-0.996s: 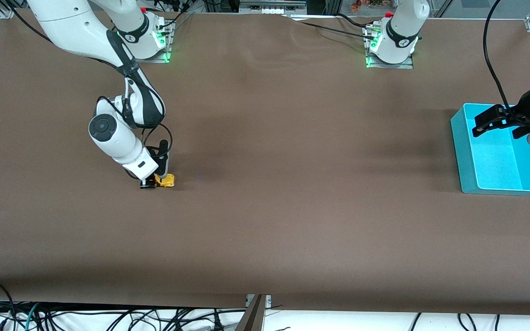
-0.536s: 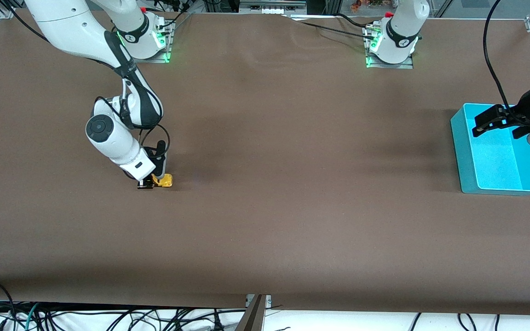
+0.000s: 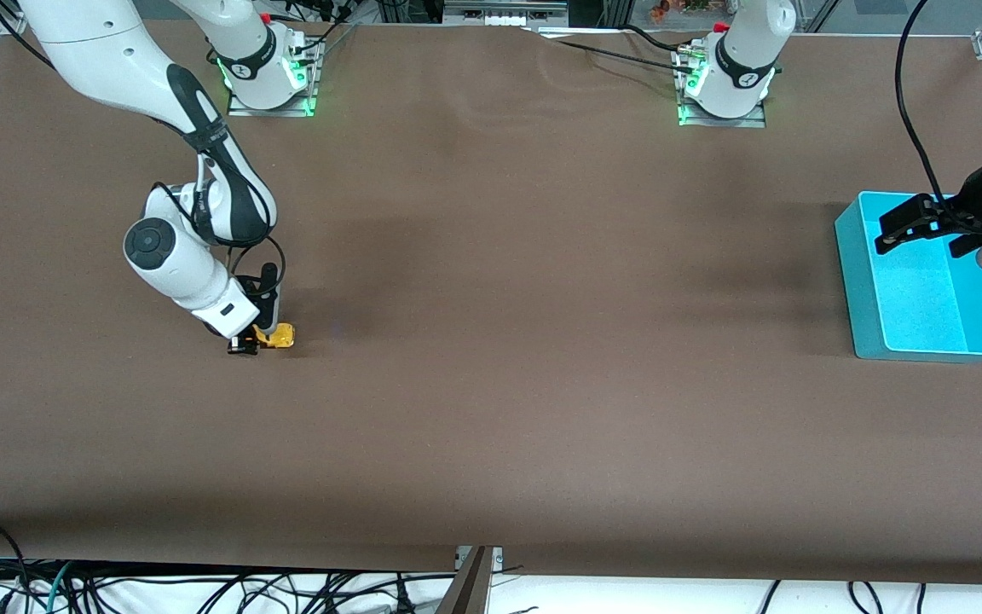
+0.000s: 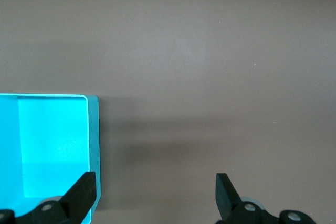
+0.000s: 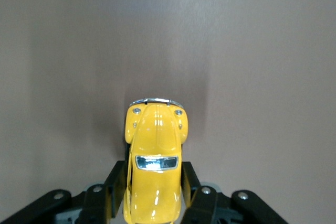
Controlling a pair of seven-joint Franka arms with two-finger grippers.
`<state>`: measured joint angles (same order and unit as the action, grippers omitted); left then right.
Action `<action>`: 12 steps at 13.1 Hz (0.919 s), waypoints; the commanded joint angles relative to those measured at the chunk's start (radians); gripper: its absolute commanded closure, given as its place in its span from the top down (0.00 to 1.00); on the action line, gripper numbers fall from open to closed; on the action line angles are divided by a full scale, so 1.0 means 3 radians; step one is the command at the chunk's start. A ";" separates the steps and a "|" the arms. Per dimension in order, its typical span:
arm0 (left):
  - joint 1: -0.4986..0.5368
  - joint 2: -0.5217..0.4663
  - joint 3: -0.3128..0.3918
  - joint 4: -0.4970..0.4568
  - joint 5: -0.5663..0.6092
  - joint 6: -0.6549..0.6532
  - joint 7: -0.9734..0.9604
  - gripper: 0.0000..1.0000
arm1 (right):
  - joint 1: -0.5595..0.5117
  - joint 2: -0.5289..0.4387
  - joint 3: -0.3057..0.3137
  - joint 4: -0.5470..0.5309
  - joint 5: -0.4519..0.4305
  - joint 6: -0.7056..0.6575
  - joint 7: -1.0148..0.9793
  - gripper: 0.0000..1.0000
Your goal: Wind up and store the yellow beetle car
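gripping yellow beetle car (image 5: 155, 169), between right jaws

The right gripper (image 5: 155, 192) is clamped on the yellow beetle car (image 5: 155, 150), one dark finger (image 5: 116, 182) pressed against each flank. The car's chrome bumper end points away from the gripper over the plain brown surface (image 5: 252, 51).
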<state>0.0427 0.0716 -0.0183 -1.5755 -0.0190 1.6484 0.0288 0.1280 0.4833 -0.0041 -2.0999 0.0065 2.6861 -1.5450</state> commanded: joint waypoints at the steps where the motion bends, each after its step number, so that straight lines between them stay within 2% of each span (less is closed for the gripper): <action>1: -0.0004 0.0027 0.0000 0.0077 -0.0003 -0.0044 0.0047 1.00 | -0.0181 0.0051 0.0024 -0.0036 -0.0011 0.0036 -0.0249 0.49; 12: -0.0004 0.0027 0.0000 0.0077 -0.0003 -0.0049 0.0047 1.00 | -0.0513 0.0051 0.0024 -0.0036 -0.0011 0.0030 -0.0592 0.50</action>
<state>0.0427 0.0716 -0.0183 -1.5755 -0.0190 1.6484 0.0288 -0.0020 0.4844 -0.0047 -2.1003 0.0065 2.6870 -1.6991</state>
